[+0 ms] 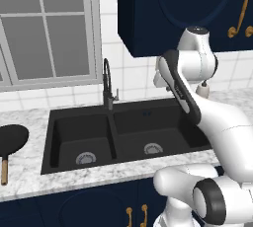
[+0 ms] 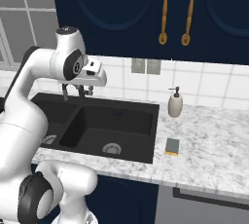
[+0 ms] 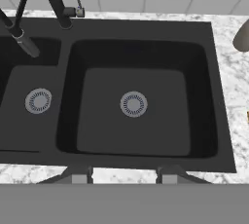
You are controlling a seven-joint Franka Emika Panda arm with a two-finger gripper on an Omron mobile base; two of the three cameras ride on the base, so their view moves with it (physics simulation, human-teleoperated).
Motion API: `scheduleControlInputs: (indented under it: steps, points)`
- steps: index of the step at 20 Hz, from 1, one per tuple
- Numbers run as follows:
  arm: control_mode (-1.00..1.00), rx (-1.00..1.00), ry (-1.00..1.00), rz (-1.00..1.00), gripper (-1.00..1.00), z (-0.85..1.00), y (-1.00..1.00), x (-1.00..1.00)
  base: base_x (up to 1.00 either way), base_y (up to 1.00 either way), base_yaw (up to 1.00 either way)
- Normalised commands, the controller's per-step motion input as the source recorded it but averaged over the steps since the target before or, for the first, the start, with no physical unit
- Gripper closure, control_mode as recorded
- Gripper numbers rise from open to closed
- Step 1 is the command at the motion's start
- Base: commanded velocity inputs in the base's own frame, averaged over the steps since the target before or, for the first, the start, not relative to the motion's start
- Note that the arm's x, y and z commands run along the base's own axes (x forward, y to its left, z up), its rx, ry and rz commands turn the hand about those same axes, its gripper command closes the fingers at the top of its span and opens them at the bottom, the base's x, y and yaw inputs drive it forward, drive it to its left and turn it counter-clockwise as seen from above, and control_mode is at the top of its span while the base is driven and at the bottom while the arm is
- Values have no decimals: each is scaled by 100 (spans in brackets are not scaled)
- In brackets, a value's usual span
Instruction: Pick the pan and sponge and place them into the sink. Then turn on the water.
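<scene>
The black sink (image 1: 123, 132) sits bare in the marble counter (image 2: 214, 140), the pan (image 1: 11, 139) off on its left, the sponge (image 2: 172, 146) right; above the basins hangs the gripper (image 3: 124, 175), fingers parted, holding nothing

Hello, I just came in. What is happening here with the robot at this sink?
The robot's hand hovers above the black sink, open and holding nothing. Both basins are empty and no water runs from the faucet. The pan lies on the counter left of the sink, and the sponge lies on the counter to its right, near the soap bottle. Nothing has been put into the sink yet.
</scene>
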Motion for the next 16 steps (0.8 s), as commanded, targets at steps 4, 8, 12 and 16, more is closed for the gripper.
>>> scheduleControlInputs:
  steps: [4,8,12,16]
  points:
    - [-100,0,0,0,-100,0,0,-16,0,0,0]
    - [-100,0,0,0,-100,0,15,-64,0,0,0]
    - [-100,0,0,0,-100,0,4,-52,0,0,0]
    - [-100,0,0,0,-100,0,39,-35,0,0,0]
